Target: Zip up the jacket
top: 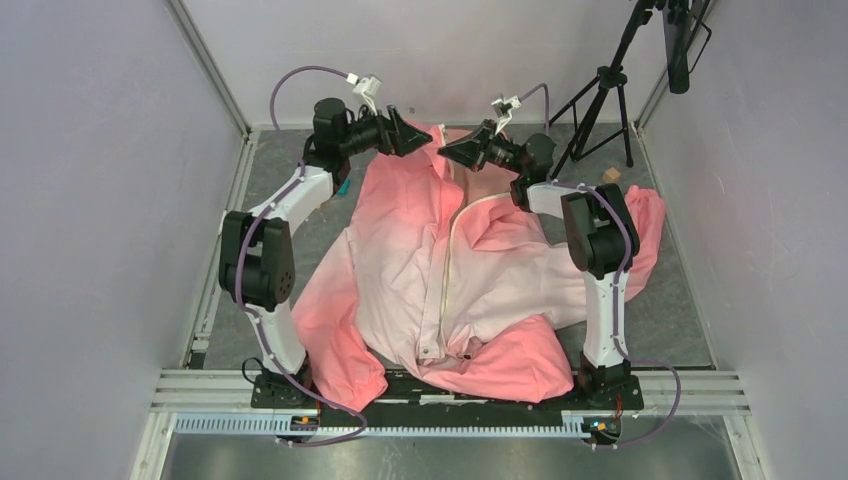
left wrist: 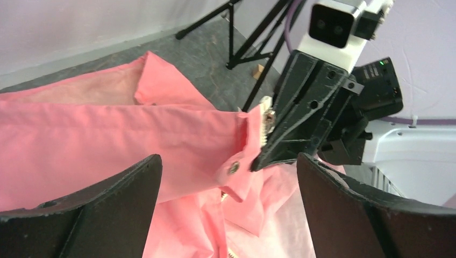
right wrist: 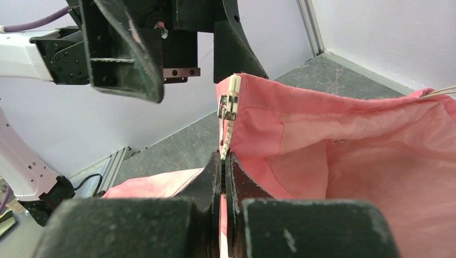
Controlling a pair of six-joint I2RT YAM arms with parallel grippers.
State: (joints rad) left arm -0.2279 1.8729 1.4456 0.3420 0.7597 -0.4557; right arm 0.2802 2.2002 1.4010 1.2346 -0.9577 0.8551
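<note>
The salmon-pink jacket (top: 420, 260) lies spread on the table, with its cream zipper strip (top: 445, 270) running down the front. My right gripper (top: 447, 152) is at the hem, shut on the zipper edge (right wrist: 225, 141). The metal slider (right wrist: 230, 101) sits at the hem's edge, just above my right gripper (right wrist: 223, 159). My left gripper (top: 412, 132) is open and empty, facing the right one from the left. In the left wrist view my left gripper (left wrist: 228, 180) has its fingers (left wrist: 115, 201) spread wide either side of the hem corner and its snap button (left wrist: 233, 168), without touching them.
A black tripod (top: 603, 95) stands at the back right, with a small brown block (top: 611, 175) by its foot. A teal object (top: 343, 187) lies by the left arm. Enclosure walls close in left, right and back. A metal rail (top: 450, 385) runs along the near edge.
</note>
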